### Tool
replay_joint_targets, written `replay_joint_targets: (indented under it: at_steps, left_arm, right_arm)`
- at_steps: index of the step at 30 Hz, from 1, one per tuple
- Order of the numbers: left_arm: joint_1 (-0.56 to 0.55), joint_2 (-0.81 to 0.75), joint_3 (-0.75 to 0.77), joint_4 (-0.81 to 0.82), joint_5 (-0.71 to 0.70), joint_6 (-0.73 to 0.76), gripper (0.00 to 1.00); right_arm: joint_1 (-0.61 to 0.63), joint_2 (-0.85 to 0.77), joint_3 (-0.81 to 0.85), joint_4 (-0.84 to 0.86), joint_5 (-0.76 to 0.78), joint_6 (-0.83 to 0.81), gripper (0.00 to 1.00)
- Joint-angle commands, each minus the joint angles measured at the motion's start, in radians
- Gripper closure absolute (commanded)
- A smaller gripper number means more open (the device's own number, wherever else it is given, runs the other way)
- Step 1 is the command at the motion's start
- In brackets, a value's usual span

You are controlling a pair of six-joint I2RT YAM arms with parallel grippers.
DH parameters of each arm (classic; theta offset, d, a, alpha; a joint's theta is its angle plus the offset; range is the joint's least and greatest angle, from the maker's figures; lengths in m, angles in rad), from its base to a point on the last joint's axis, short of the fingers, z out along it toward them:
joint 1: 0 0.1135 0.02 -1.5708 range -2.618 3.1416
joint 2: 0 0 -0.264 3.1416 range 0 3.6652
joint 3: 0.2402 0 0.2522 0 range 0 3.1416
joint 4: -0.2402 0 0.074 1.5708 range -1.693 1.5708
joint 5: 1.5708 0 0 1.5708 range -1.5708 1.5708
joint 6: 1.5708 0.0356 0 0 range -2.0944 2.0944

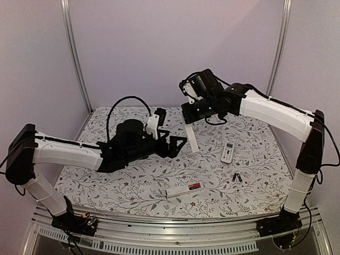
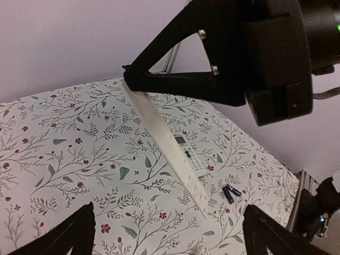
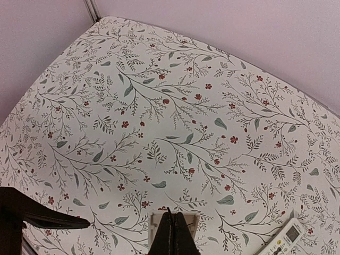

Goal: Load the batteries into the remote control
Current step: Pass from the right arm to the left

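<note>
My right gripper (image 1: 190,118) hangs over the middle of the table, shut on the top end of a long white remote control (image 1: 192,136) that slants down from it. In the right wrist view the closed jaws (image 3: 170,226) pinch that remote's white end (image 3: 157,226). The left gripper (image 1: 175,127) stands wide open just left of the held remote, touching nothing; its fingertips (image 2: 64,234) frame the remote's ribbed lower end (image 2: 199,191). Two black batteries (image 1: 237,178) lie at the right, also seen as the dark pair (image 2: 231,192). A red battery (image 1: 194,186) lies near the front.
A shorter white remote with a screen and buttons (image 1: 227,152) lies flat on the floral tablecloth right of centre, behind the held one (image 2: 187,151) and low in the right wrist view (image 3: 284,241). A long white piece (image 1: 177,192) rests beside the red battery.
</note>
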Motion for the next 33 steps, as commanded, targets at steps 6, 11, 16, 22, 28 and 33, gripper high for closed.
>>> replay_joint_targets:
  at_steps: [6, 11, 16, 22, 28, 33]
  left_arm:
    - [-0.011, 0.151, 0.214, -0.089, -0.092, -0.022, 0.14]
    - [-0.011, 0.152, 0.221, -0.059, -0.098, -0.005, 0.26]
    - [-0.010, 0.147, 0.213, -0.055, -0.100, -0.006, 0.34]
    - [0.001, 0.138, 0.196, -0.040, -0.088, -0.032, 0.51]
    - [0.004, 0.129, 0.201, -0.028, -0.063, -0.025, 0.58]
    - [0.034, 0.122, 0.186, -0.027, -0.031, -0.101, 0.62]
  right_arm:
    - [0.034, -0.010, 0.053, 0.021, -0.033, 0.043, 1.00]
    - [0.038, -0.018, 0.054, 0.028, -0.056, 0.043, 1.00]
    - [0.038, -0.020, 0.057, 0.038, -0.082, 0.044, 1.00]
    - [0.038, -0.025, 0.057, 0.044, -0.087, 0.037, 1.00]
    - [0.038, -0.032, 0.056, 0.050, -0.086, 0.033, 1.00]
    - [0.038, -0.043, 0.055, 0.061, -0.093, 0.038, 1.00]
